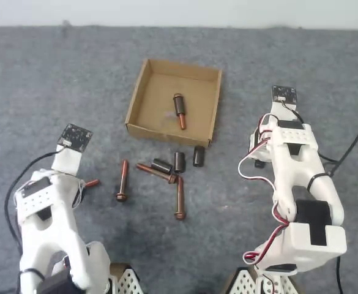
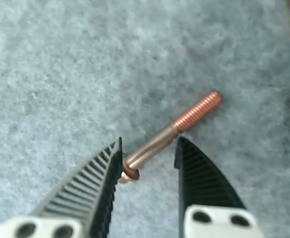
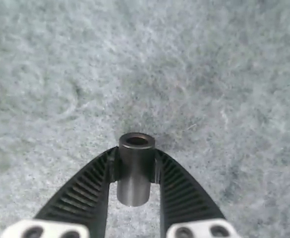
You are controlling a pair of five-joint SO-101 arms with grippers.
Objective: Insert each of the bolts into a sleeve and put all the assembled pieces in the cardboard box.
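A copper bolt (image 2: 174,130) lies on the grey carpet, and my left gripper (image 2: 147,153) stands open astride its head end, with one finger (image 2: 105,173) touching the head. The bolt's threaded tip (image 1: 92,182) pokes out beside the left arm. My right gripper (image 3: 136,161) is shut on a black sleeve (image 3: 136,171), held upright just above the carpet with its bore facing up. The cardboard box (image 1: 141,92) at the centre back holds one bolt with a sleeve on it (image 1: 179,110).
In front of the box lie three loose bolts (image 1: 123,180) (image 1: 179,197) (image 1: 149,169) and three black sleeves (image 1: 162,165) (image 1: 179,162) (image 1: 199,155). One sleeve lies against the slanted bolt. The right arm (image 1: 295,171) stands right of this cluster.
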